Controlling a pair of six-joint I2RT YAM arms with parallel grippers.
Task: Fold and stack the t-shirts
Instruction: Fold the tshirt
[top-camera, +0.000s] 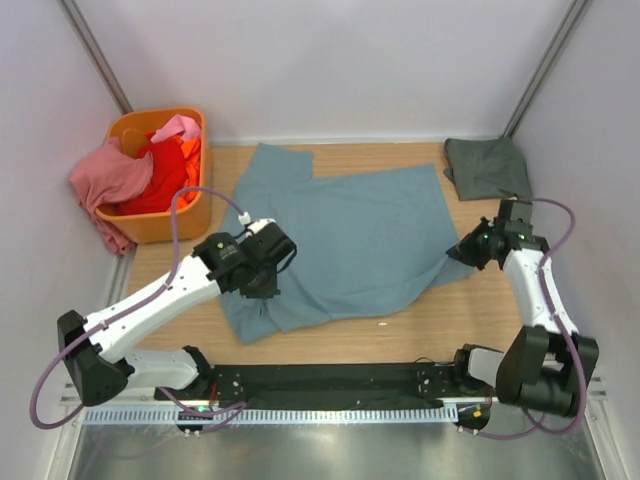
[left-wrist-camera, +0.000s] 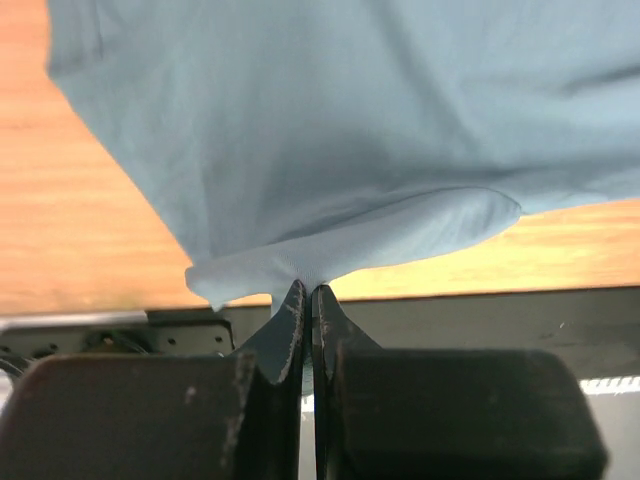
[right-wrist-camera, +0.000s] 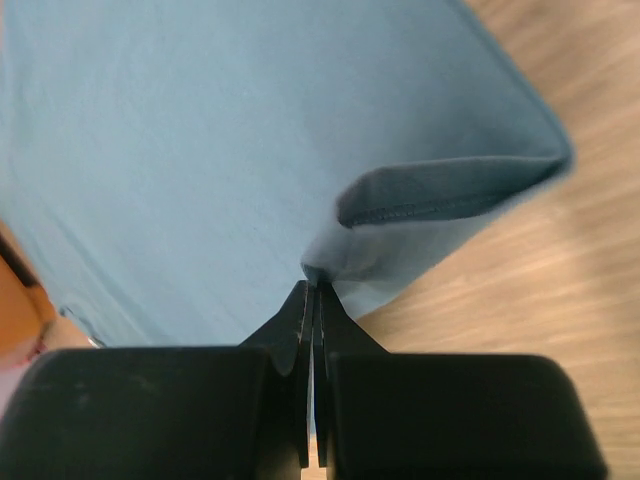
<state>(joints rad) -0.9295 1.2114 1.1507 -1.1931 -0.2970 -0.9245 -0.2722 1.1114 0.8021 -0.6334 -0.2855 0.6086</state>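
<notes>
The large dusty blue-teal t-shirt (top-camera: 350, 235) lies spread on the wooden table, partly folded over at its near left. My left gripper (top-camera: 262, 268) is shut on a pinch of its cloth (left-wrist-camera: 300, 270) at the shirt's left part. My right gripper (top-camera: 466, 250) is shut on its right edge (right-wrist-camera: 330, 262) beside a hemmed fold. A dark grey-green t-shirt (top-camera: 487, 166) lies folded at the back right. Pink (top-camera: 110, 178), red (top-camera: 158, 180) and orange (top-camera: 192, 160) shirts fill the basket at the back left.
The orange plastic basket (top-camera: 160, 226) stands at the back left with the pink shirt hanging over its rim. A black base rail (top-camera: 330, 385) runs along the near table edge. White walls close in the back and sides.
</notes>
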